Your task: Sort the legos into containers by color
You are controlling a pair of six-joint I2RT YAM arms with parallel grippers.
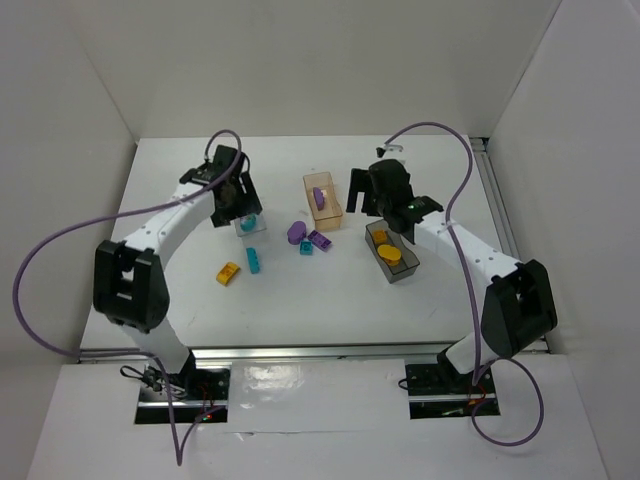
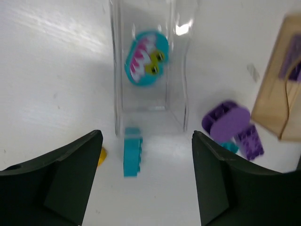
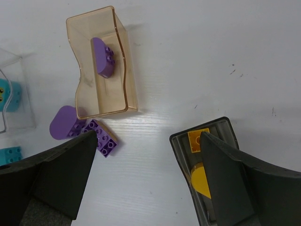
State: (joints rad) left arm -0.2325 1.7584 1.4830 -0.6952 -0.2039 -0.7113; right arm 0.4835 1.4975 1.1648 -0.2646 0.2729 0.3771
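a white table (image 1: 330, 300) carries a colour sort that looks about half done. the left gripper (image 1: 240, 205) hangs over the clear bin (image 1: 250, 224), its fingers (image 2: 70, 179) spread wide with nothing between them. the right gripper (image 1: 385, 195) is equally wide and empty, poised between the orange bin (image 1: 322, 200) and the grey bin (image 1: 393, 252).

each bin already has its colour, which fixes where the rest should go. a teal oval piece (image 2: 146, 57) lies in the clear bin, a purple piece (image 3: 103, 56) in the orange bin, and two yellow pieces (image 3: 201, 181) in the grey bin. the clear bin sits on the left arm's side, the grey on the right's and the orange between them, probably so that each arm drops close to home.

loose on the table are a rounded purple piece (image 1: 296, 232) touching a flat purple brick (image 1: 320, 241), a small teal brick (image 1: 305, 247) just beside them, a teal brick (image 2: 132, 151) at the clear bin's near end, and a yellow brick (image 1: 228, 273) just left of that one. the teal brick, framed between the left fingers, seems the likeliest next pick.
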